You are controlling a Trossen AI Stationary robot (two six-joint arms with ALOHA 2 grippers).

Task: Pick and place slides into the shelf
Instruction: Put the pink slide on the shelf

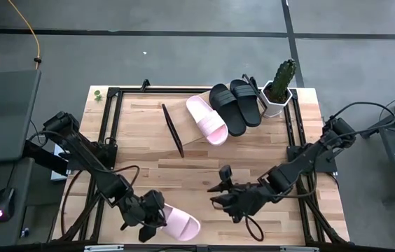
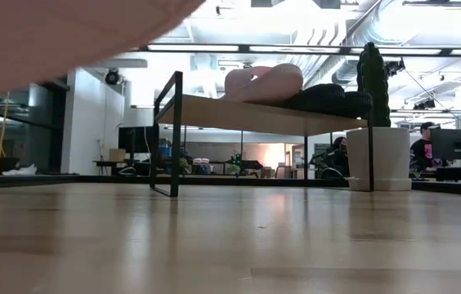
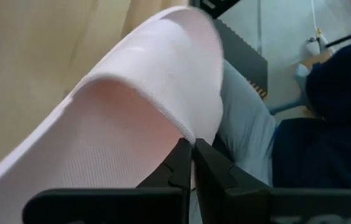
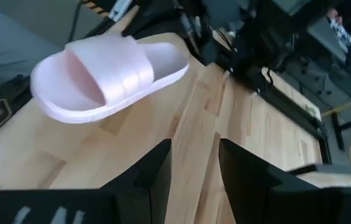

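Observation:
My left gripper point(image 1: 148, 218) is near the table's front edge, shut on a pale pink slide point(image 1: 180, 224), which fills the left wrist view point(image 3: 119, 112) and shows in the right wrist view point(image 4: 107, 71). My right gripper point(image 1: 227, 199) is open and empty point(image 4: 194, 155), to the right of that slide, well above the table. The shelf point(image 1: 183, 136) stands at the far middle, also in the low view point(image 2: 247, 114). On its plank lie another pink slide point(image 1: 206, 120) and two black slides point(image 1: 227, 108) point(image 1: 246, 101). My left gripper pinches the pink slide's rim point(image 3: 188, 134) between its two shut fingers, at the strap's edge. The fingers come at it on a downward slant from the table's left. The slide is lifted clear of the table and shows high in the low view point(image 2: 51, 33).
A white hexagonal pot with a cactus point(image 1: 278, 91) stands at the shelf's right end. A dark frame point(image 1: 110, 119) runs along the table's edges. Bare wood point(image 1: 183, 175) lies between the shelf and my grippers. People sit at desks in the room beyond point(image 2: 422, 147).

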